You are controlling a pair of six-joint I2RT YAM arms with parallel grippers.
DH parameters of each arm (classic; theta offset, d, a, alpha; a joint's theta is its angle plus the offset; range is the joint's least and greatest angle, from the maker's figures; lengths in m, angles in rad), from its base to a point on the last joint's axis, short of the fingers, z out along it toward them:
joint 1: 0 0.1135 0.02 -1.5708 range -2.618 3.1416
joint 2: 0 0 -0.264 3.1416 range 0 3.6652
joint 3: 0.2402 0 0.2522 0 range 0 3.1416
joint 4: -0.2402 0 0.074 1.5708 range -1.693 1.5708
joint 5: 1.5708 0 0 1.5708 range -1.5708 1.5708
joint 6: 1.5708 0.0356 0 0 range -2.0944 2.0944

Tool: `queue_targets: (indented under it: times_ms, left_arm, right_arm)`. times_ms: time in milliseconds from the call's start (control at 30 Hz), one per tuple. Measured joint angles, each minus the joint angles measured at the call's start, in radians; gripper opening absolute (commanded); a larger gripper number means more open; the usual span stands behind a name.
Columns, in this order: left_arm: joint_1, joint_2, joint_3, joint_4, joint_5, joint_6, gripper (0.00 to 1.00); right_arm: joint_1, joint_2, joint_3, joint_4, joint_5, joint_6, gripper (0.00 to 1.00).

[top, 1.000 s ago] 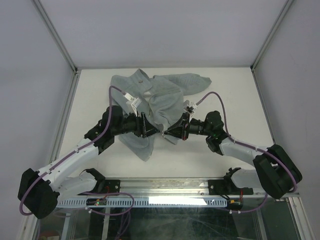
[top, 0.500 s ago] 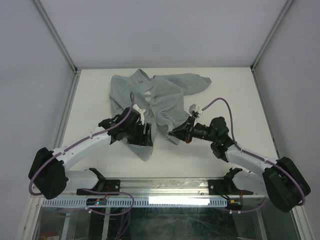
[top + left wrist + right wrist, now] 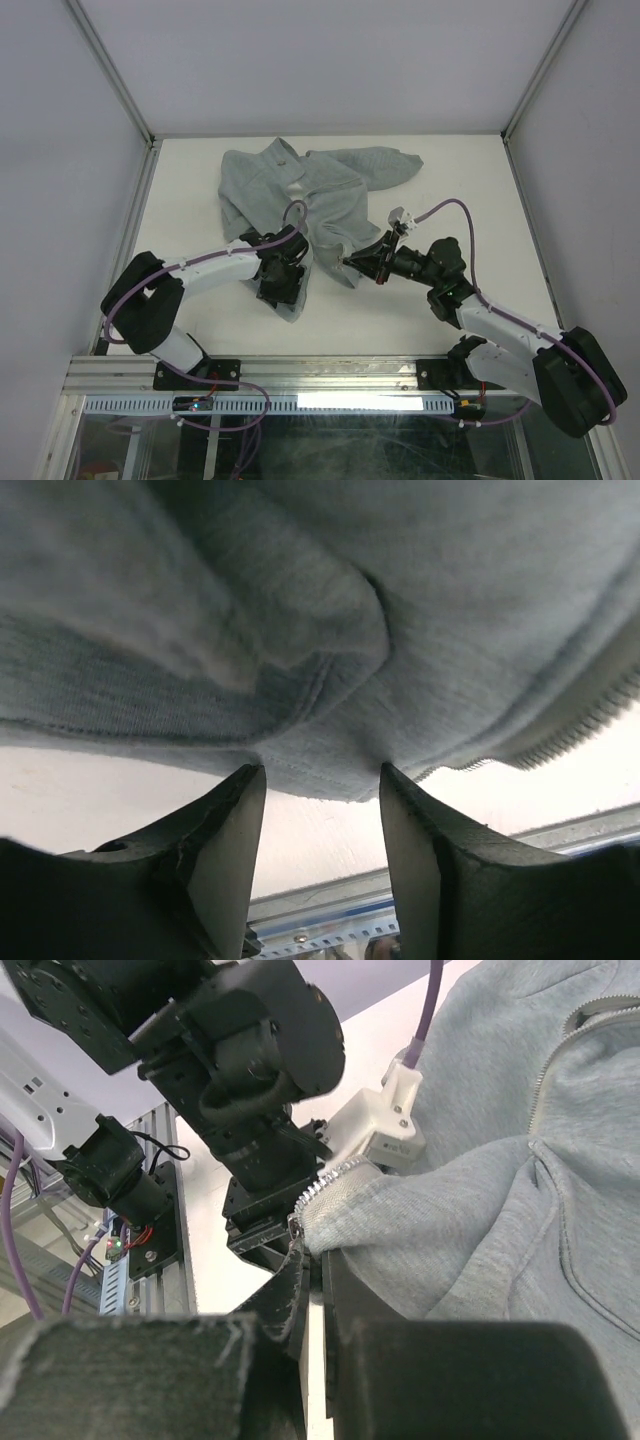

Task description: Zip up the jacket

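The pale grey-green jacket (image 3: 300,190) lies rumpled at the back centre of the table, with a flap hanging toward me. My left gripper (image 3: 283,290) sits over that near flap. In the left wrist view the left gripper (image 3: 322,775) is open, and the jacket hem (image 3: 330,770) lies just past the tips with bare table showing between the fingers (image 3: 225,850). My right gripper (image 3: 350,262) is shut on the jacket's bottom front edge. In the right wrist view this gripper (image 3: 318,1260) pinches the fabric just below the zipper teeth (image 3: 335,1175).
The white table (image 3: 470,200) is bounded by walls at left, right and back. A metal rail (image 3: 330,370) runs along the near edge. The left arm's wrist (image 3: 260,1050) is close in front of the right gripper. Purple cables loop above both wrists.
The left arm has folded back to the left, and its gripper moved down toward the near flap. The right gripper shifted slightly right with the jacket edge. The two grippers have separated.
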Motion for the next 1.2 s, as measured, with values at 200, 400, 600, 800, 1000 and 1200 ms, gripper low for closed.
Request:
queue_targets:
  times_ms: [200,400,600,800,1000,1200]
  left_arm:
    - [-0.007,0.06,0.012,0.0,-0.002,0.002,0.54]
    - [-0.046,0.106,0.051,-0.026,-0.026,0.008,0.57]
    - [-0.085,0.152,0.089,-0.056,-0.063,-0.004,0.38]
    - [-0.11,0.161,0.102,-0.039,-0.041,-0.034,0.01]
    - [-0.11,0.1,0.052,0.039,-0.036,-0.061,0.0]
    - [-0.101,-0.078,-0.024,0.213,-0.036,-0.116,0.0]
  right_arm:
    - [-0.006,0.0,-0.002,0.011,0.001,0.006,0.0]
    - [-0.014,0.018,-0.006,0.03,-0.001,0.016,0.0]
    - [-0.022,0.023,-0.006,0.03,-0.006,0.023,0.0]
    - [-0.027,0.023,-0.006,0.028,-0.006,0.027,0.0]
    - [-0.027,0.023,-0.006,0.001,-0.005,0.024,0.0]
    - [-0.029,0.018,-0.003,-0.054,0.004,0.021,0.0]
